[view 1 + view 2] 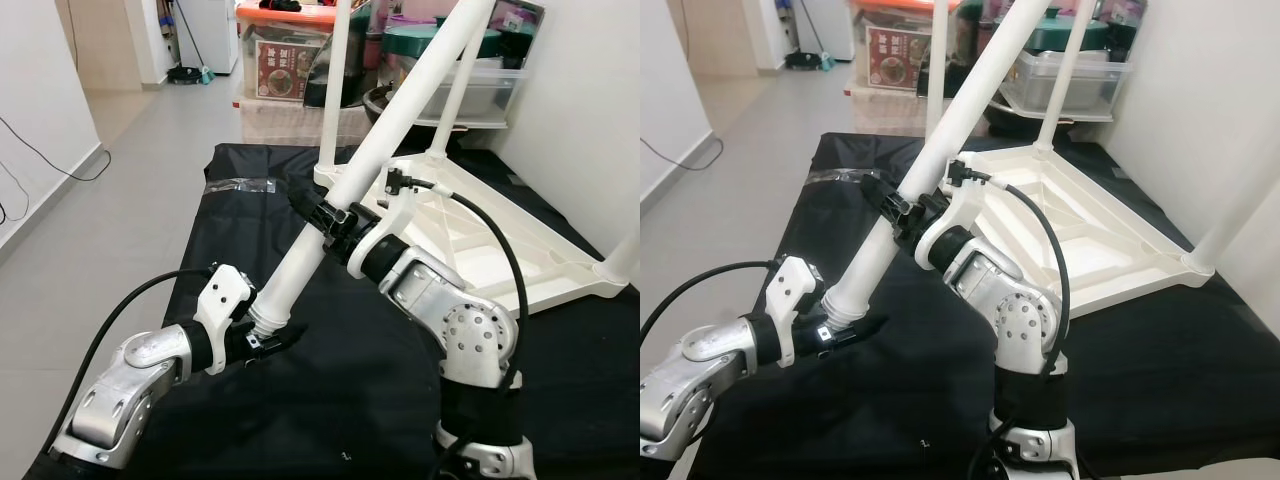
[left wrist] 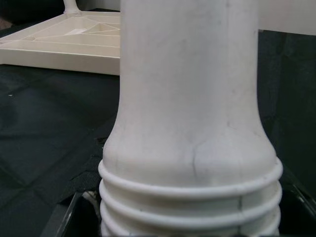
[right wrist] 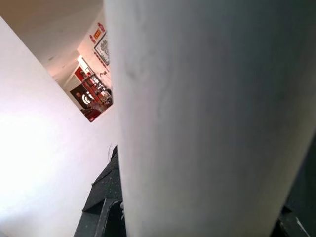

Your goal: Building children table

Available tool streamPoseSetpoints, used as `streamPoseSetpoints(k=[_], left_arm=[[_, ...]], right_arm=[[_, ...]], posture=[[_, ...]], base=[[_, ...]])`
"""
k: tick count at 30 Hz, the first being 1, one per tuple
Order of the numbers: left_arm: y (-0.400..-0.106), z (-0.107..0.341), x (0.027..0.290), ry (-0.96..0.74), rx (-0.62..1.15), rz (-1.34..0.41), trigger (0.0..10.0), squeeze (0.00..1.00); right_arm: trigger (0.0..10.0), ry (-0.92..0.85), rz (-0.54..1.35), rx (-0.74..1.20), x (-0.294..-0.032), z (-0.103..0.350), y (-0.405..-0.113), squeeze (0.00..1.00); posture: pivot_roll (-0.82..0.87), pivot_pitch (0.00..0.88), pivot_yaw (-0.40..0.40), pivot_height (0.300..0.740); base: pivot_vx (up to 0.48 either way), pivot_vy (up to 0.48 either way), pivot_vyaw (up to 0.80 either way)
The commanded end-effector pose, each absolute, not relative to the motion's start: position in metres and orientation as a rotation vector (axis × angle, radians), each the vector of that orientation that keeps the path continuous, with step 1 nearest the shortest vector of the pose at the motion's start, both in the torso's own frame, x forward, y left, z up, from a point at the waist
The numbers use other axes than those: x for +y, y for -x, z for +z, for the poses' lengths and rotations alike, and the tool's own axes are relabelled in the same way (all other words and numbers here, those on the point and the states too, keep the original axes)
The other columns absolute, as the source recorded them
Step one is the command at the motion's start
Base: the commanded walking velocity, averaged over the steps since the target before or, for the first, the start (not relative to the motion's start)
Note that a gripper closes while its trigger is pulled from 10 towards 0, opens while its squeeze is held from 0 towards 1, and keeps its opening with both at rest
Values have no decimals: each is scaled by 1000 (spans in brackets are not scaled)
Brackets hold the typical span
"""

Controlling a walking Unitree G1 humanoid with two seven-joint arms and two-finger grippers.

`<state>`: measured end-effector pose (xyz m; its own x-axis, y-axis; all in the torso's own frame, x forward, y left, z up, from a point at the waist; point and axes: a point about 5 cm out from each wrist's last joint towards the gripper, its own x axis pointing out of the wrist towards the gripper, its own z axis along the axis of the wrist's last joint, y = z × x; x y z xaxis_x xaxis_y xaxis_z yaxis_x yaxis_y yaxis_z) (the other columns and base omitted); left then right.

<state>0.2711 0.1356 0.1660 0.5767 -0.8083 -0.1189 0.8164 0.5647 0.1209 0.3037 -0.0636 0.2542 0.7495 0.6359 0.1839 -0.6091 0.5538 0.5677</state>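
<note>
A long white table leg (image 1: 385,130) slants from lower left to upper right over a black cloth. Its threaded end (image 1: 265,322) points down near the cloth. My left gripper (image 1: 268,338) is shut on that threaded end; the ribbed threads (image 2: 190,202) loom close in the left wrist view. My right gripper (image 1: 325,218) is shut around the leg's middle, and the leg's shaft (image 3: 207,118) is close in the right wrist view. The upturned white tabletop (image 1: 500,250) lies at the right with two legs (image 1: 335,80) standing up from its far corners and another at its near right corner.
The black cloth (image 1: 250,420) covers the work table in front of me. Storage boxes and clutter (image 1: 290,60) stand behind the tabletop. Grey floor (image 1: 110,200) stretches to the left, with a white wall at each side.
</note>
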Motion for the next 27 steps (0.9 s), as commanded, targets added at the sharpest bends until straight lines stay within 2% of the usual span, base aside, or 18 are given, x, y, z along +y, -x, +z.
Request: streamPoseSetpoints(k=[1, 8, 9, 10, 14, 15, 16, 17, 18, 20, 21, 22, 23, 24, 25, 26, 27], left_arm=[[-268, 178, 131, -175, -39, -995, 10000, 0], [-270, 178, 138, -179, -52, -932, 10000, 0], [-271, 179, 140, -167, -60, -908, 10000, 749], [-273, 180, 142, -144, -67, -889, 10000, 1000], [-274, 181, 144, -120, -78, -872, 10000, 1000], [-272, 182, 150, -95, -79, -856, 10000, 1000], [-272, 182, 150, -95, -79, -856, 10000, 1000], [-269, 183, 155, -78, -76, -852, 10000, 1000], [-269, 183, 155, -78, -76, -852, 10000, 1000], [-261, 187, 163, -51, -75, -862, 10000, 1000], [-261, 187, 163, -51, -75, -862, 10000, 1000], [-255, 188, 165, -46, -66, -886, 10000, 1000], [-255, 188, 165, -46, -66, -886, 10000, 1000], [-249, 188, 167, -47, -56, -906, 10000, 1000], [-249, 188, 167, -47, -56, -906, 10000, 1000], [-244, 186, 167, -47, -43, -913, 10000, 1000], [-244, 186, 167, -47, -43, -913, 10000, 1000]], right_arm=[[0, -727, 714, 101, -52, 238, -299, 0], [0, -707, 708, 89, -56, 240, -298, 0], [0, -708, 704, 83, -57, 241, -299, 0], [0, -708, 700, 78, -58, 241, -300, 0], [0, -700, 697, 68, -59, 242, -300, 0], [0, -656, 674, 37, -71, 244, -306, 0], [0, -656, 674, 37, -71, 244, -306, 0], [0, -600, 659, 3, -85, 247, -312, 0], [0, -600, 659, 3, -85, 247, -312, 0], [0, -476, 613, -50, -118, 253, -325, 0], [0, -476, 613, -50, -118, 253, -325, 0], [0, -413, 580, -67, -136, 256, -331, 0], [0, -413, 580, -67, -136, 256, -331, 0], [0, -351, 542, -86, -153, 259, -335, 0], [0, -351, 542, -86, -153, 259, -335, 0], [0, -266, 482, -108, -173, 262, -340, 0], [0, -266, 482, -108, -173, 262, -340, 0]], posture=[[62, 0, -79, 740], [74, 0, -85, 740], [74, 0, -85, 740], [74, 0, -85, 740], [78, 0, -83, 740], [82, 0, -80, 740], [82, 0, -80, 740], [83, 0, -80, 740], [83, 0, -80, 740], [93, 0, -79, 740], [93, 0, -79, 740], [95, 0, -80, 740], [95, 0, -80, 740], [100, 0, -87, 740], [100, 0, -87, 740], [101, 0, -91, 740], [101, 0, -91, 740]], base=[[0, 0, 0], [0, 0, 0], [0, 0, 0], [0, 0, 0], [0, 0, 0], [0, 0, 0], [0, 0, 0], [0, 0, 0], [0, 0, 0], [0, 0, 0], [0, 0, 0], [0, 0, 0], [0, 0, 0], [0, 0, 0], [0, 0, 0], [0, 0, 0], [0, 0, 0]])
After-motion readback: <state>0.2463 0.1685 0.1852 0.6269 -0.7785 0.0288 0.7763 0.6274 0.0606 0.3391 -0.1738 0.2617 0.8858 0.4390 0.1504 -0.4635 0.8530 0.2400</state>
